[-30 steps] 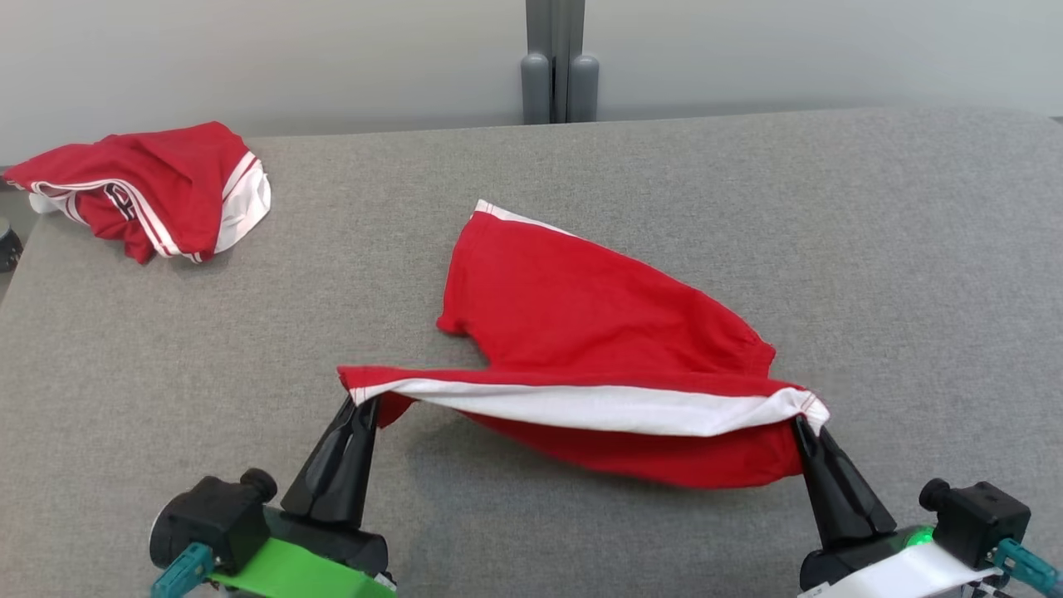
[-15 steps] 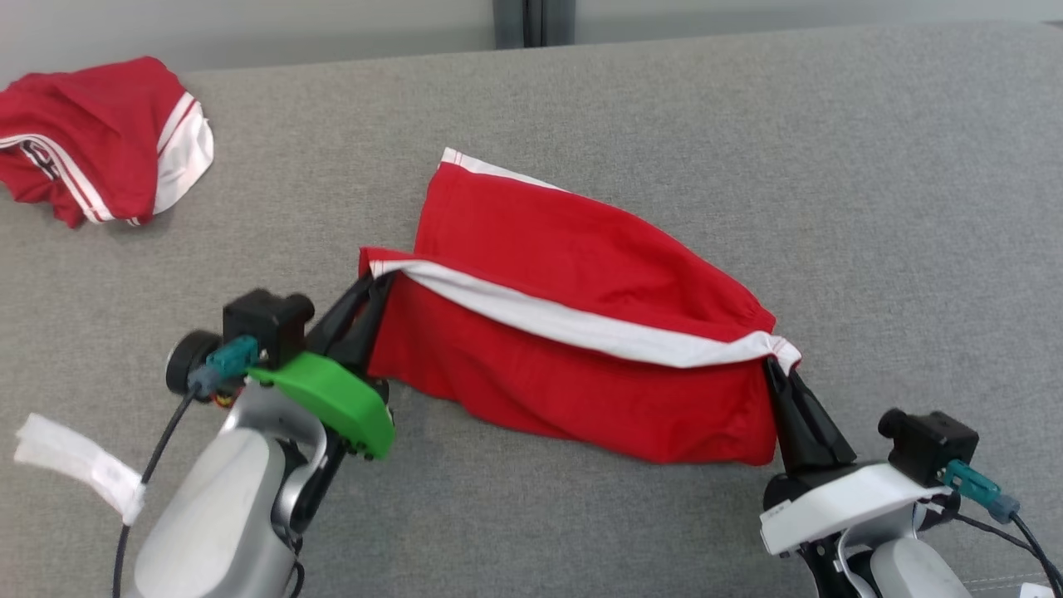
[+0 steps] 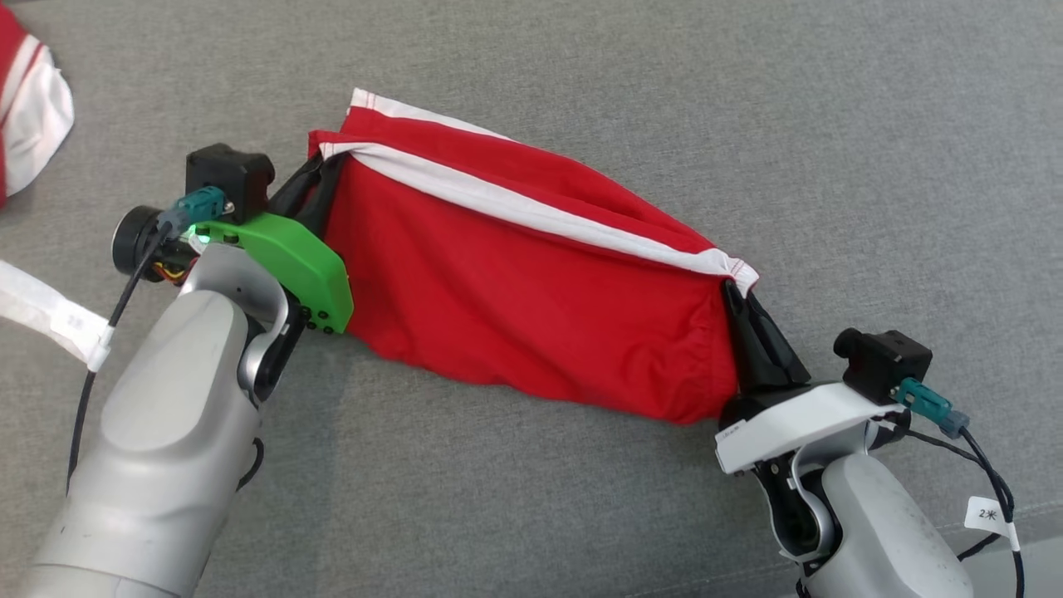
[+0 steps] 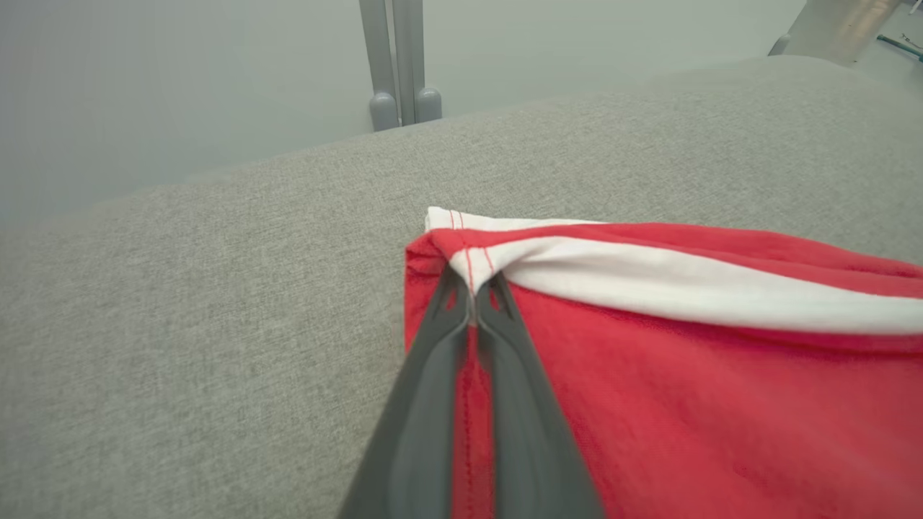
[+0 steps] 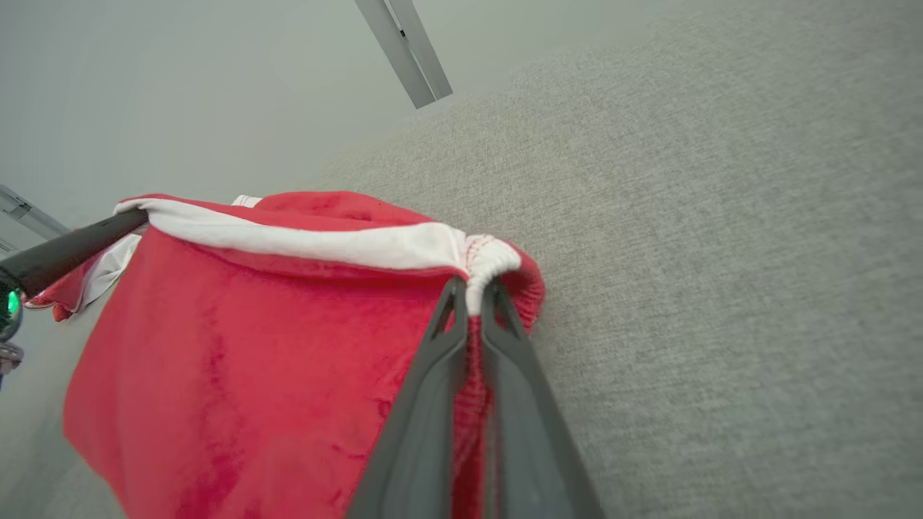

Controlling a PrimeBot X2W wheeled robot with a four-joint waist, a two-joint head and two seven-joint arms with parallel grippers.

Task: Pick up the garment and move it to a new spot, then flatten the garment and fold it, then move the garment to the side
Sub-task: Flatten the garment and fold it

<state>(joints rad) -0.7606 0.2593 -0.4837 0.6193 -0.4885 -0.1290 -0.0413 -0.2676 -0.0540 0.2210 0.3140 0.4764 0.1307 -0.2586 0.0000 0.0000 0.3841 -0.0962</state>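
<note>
The garment (image 3: pixel 515 291) is a pair of red shorts with a white waistband, stretched between my two grippers over the grey surface (image 3: pixel 830 124). My left gripper (image 3: pixel 320 170) is shut on the waistband's left end; its wrist view shows the garment (image 4: pixel 649 375) pinched at the gripper (image 4: pixel 472 285). My right gripper (image 3: pixel 735 291) is shut on the waistband's right corner, and there too the garment (image 5: pixel 252 346) is gathered at the gripper (image 5: pixel 472 292). The red fabric hangs down from the band toward me. A white-edged hem (image 3: pixel 415 112) lies on the surface behind.
A second red and white garment (image 3: pixel 29 108) lies at the far left edge of the head view. A grey post (image 4: pixel 400 65) stands against the pale wall beyond the back edge of the surface. Bare grey cloth stretches to the right and in front.
Both grippers have carried the waistband down and away from me, over the rest of the shorts. The head camera has tilted down, so the wall and post have left the head view.
</note>
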